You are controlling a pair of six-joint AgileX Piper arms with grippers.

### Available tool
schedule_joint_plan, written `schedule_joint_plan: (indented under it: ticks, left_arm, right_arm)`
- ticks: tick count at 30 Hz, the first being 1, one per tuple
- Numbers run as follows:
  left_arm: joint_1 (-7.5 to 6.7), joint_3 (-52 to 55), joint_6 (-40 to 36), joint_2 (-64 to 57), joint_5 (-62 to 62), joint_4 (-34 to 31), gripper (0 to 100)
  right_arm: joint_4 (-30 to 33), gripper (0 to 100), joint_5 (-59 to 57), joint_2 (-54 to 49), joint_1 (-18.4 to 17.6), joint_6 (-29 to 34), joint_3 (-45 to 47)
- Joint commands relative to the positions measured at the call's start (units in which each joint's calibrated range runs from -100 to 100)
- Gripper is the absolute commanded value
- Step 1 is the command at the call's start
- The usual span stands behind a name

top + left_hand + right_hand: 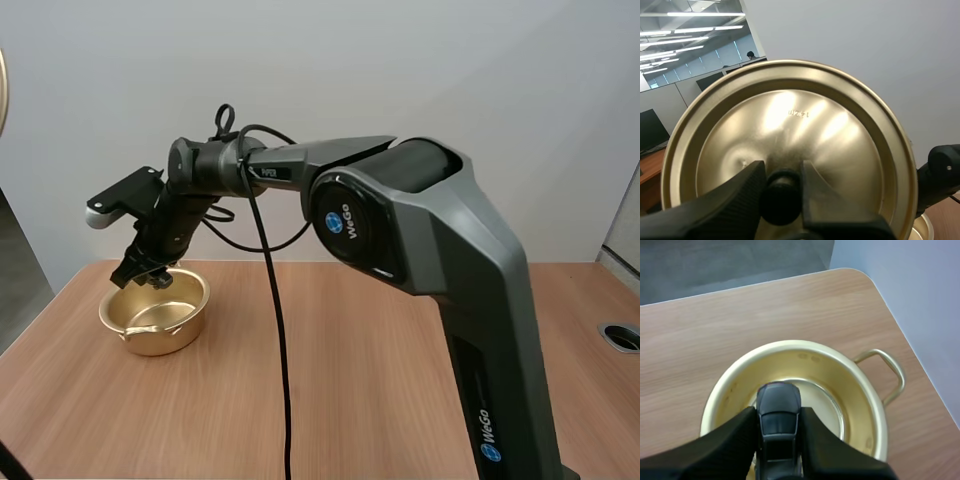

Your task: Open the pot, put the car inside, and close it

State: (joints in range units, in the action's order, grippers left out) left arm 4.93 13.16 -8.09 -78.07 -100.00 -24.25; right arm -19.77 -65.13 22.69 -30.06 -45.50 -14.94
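The right pincer (pixel 778 412) is lying nearest the lens, its black fingers (pixel 735 440) closing on the sides of the car (pixel 778 425) and holding it nose-down over the open pot (pixel 790 346). The left pincer (pixel 782 171) is clamping the black knob (pixel 781 197) of the lid (pixel 790 125) and keeping it tilted up, well away from the bench (pixel 380 380). The pot is sitting near the bench's far left corner, with the right pincer hanging just above its mouth in the high view.

The main risk is probably the release. The car is looking smooth and glossy, so it may be slipping early. Dropping from this height, it could be bouncing off the hard metal floor or coming to rest leaning on the wall, which would stop the lid from seating. The fingers descending too low could be catching the rim and shoving the light pot across the slick bench. The lid is hanging from one small round knob, so it may be swivelling in the grip.

The pot is thin, gold-coloured metal, shallow and round, with a wire loop handle (pixel 890 372). The lid is a matching shallow dome with a raised rim. The car is dark, rounded plastic. The fingers are showing ribbed inner faces. The bench is wood-grain laminate.
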Motion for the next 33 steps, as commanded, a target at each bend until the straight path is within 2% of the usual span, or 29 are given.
schedule_joint_plan:
  ticks: [1,5,6,9,18,33]
  left_arm:
    - [-0.02,0.1,0.0,0.0,0.0,-0.2,0]
    - [-0.02,0.1,0.0,0.0,0.0,-0.2,0]
    - [-0.02,0.1,0.0,0.0,0.0,-0.2,0]
    - [-0.02,0.1,0.0,0.0,0.0,-0.1,0]
    - [-0.02,0.5,0.0,0.0,0.0,-0.1,0]
    - [-0.02,0.5,0.0,0.0,0.0,-0.1,0]
  right_arm:
    - [1.2,0,-0.7,1.9,-0.3,1.0,-2.8]
    - [5.2,0,-0.9,5.0,-0.3,3.2,-5.4]
    - [7.9,0,-0.9,6.2,-0.3,4.2,-6.2]
    - [9.0,0,-1.3,8.6,-0.3,4.2,-7.9]
    - [9.0,0,-1.8,13.1,-0.3,4.2,-10.9]
    - [8.8,0,1.3,14.1,-0.3,5.6,-10.9]
